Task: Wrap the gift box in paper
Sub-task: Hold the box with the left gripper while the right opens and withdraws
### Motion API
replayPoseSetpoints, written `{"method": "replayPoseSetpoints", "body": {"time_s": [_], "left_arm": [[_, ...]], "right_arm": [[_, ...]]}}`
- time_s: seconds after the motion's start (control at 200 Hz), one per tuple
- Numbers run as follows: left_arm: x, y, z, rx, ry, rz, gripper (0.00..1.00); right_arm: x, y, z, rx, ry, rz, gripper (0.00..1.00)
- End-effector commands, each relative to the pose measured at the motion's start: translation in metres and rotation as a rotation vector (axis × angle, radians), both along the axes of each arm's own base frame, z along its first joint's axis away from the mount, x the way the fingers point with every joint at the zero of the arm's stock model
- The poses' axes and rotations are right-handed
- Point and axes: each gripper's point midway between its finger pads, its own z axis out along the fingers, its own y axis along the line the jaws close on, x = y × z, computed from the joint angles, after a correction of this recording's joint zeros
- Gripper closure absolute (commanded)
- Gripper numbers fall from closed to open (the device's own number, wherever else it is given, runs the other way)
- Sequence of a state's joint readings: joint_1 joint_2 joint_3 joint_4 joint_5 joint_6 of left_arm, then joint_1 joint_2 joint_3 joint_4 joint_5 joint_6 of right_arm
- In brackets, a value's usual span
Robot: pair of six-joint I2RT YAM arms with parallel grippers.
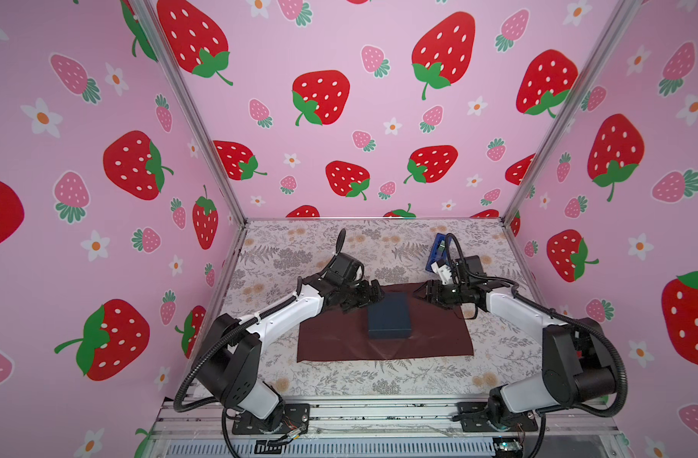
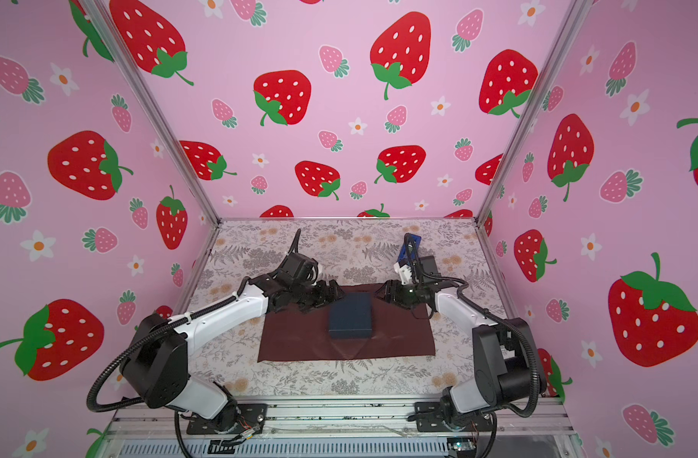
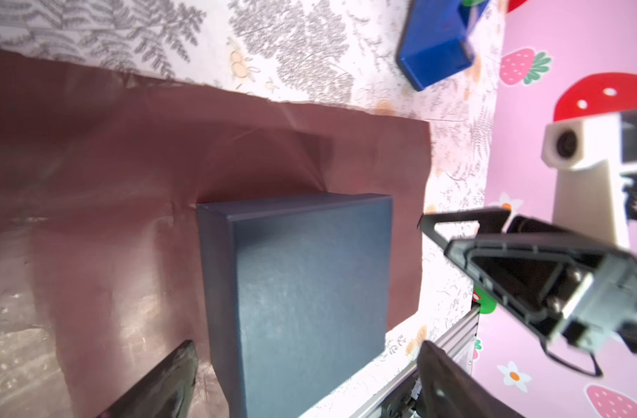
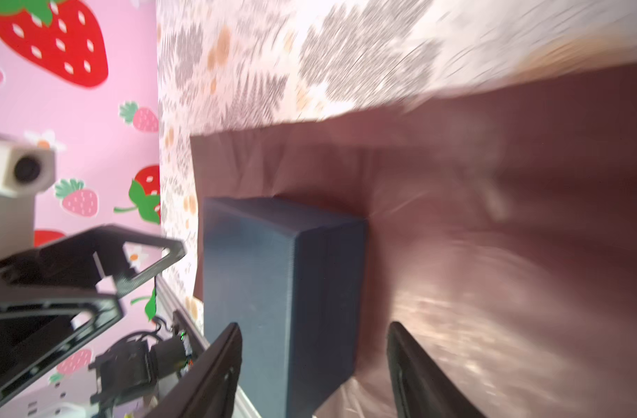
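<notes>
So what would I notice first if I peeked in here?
The giant red strawberries on the pink walls all around. Then, mid-table, a dark box sits on maroon paper, with the left arm and right arm reaching toward it from either side.

The floral-print tabletop [image 1: 283, 246] carries the paper [image 1: 339, 341], maroon face up, spread across its middle; a blue tape dispenser [image 1: 435, 253] sits at one o'clock from the sheet.

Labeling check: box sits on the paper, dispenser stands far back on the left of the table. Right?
Not quite. The dispenser stands far back on the right of the table, not the left; both top views show it. The box does sit on the paper.
</notes>
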State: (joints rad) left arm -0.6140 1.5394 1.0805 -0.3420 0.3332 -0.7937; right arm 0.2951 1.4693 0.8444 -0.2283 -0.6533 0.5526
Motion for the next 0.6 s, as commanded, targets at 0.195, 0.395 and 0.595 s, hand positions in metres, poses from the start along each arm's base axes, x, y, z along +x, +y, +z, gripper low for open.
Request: {"method": "replayPoseSetpoints", "body": {"time_s": [0.195,0.395,0.595], "left_arm": [[-0.012,-0.057,0.008,-0.069,0.037,-0.125,0.29],[-0.022,-0.074,-0.007,-0.059,0.077,-0.165,0.43],[-0.024,-0.067,-0.027,-0.013,0.115,-0.147,0.44]], "right_arm": [[0.019,-0.066,-0.013,-0.036,-0.001,-0.131,0.35],[0.041,-0.104,-0.023,-0.075,-0.038,-0.203,0.36],[0.059,-0.117,-0.039,-0.104,-0.031,-0.236,0.37]]}}
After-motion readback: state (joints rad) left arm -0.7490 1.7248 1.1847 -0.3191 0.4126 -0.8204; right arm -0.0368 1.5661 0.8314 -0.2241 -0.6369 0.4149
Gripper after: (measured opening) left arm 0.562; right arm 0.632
